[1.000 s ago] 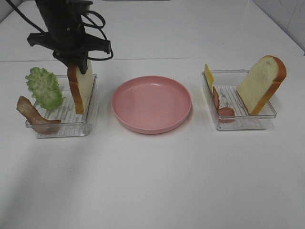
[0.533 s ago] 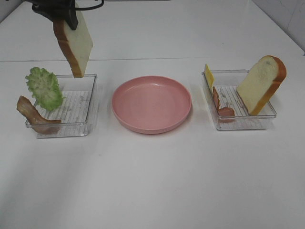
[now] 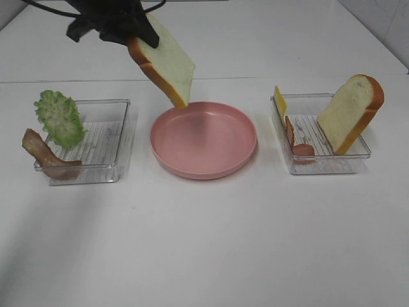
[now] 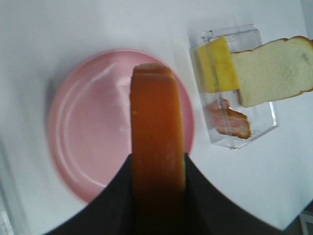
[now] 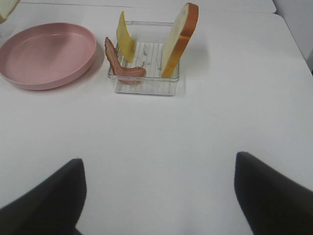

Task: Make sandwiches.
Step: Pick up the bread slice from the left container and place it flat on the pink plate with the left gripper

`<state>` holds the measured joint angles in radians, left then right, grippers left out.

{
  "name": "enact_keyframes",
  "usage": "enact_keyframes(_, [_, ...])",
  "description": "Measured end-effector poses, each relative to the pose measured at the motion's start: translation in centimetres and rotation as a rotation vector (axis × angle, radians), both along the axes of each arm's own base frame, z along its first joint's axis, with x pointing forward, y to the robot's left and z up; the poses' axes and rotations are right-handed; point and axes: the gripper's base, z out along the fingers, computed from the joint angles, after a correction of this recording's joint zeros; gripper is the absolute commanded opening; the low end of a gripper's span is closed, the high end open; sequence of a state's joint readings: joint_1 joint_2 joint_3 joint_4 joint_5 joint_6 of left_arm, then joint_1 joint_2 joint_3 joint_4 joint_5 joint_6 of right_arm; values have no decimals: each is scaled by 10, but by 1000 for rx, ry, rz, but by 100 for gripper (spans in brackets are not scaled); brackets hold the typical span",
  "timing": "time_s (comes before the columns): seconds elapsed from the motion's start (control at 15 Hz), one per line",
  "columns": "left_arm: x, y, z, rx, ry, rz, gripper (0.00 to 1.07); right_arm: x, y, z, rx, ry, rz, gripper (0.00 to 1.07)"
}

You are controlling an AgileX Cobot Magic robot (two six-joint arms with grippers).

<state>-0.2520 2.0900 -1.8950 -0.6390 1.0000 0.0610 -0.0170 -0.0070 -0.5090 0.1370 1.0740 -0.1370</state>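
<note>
My left gripper [image 3: 136, 33] is shut on a white bread slice [image 3: 163, 62] with orange-brown crust. It holds the slice tilted in the air above the far left rim of the round pink plate [image 3: 203, 137]. In the left wrist view the crust [image 4: 156, 142] sits between the fingers [image 4: 115, 196] over the plate [image 4: 93, 132]. A second bread slice [image 3: 351, 112], yellow cheese [image 3: 279, 100] and bacon [image 3: 294, 137] stand in the right tray [image 3: 323, 167]. Lettuce [image 3: 59, 118] and bacon [image 3: 43, 153] are in the left tray [image 3: 105, 173]. No stacked sandwich is in view. My right gripper [image 5: 157, 161] is open and empty.
The plate holds nothing. In the right wrist view the right tray [image 5: 144, 85] with bread [image 5: 178, 39], cheese [image 5: 126, 41] and bacon [image 5: 120, 66] stands beyond the open fingers, the plate [image 5: 44, 54] beside it. The white table [image 3: 211, 243] is bare in front.
My left gripper lifted the bread slice out of the left tray, then carried it right, over the plate's far left rim, tilting it. The right arm has not moved.
</note>
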Motion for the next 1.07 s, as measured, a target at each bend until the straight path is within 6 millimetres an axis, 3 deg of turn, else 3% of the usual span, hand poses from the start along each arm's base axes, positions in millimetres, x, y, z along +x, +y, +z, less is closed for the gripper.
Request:
enact_keyframes(0.53, [28, -28, -109, -279, 205, -27, 0, 0, 1, 0, 6, 0, 4, 78])
enact_keyframes(0.87, [32, -31, -136, -296, 247, -3, 0, 0, 1, 0, 6, 0, 4, 78])
enact_keyframes(1.07, [30, -39, -136, -292, 237, -3, 0, 0, 1, 0, 6, 0, 4, 78])
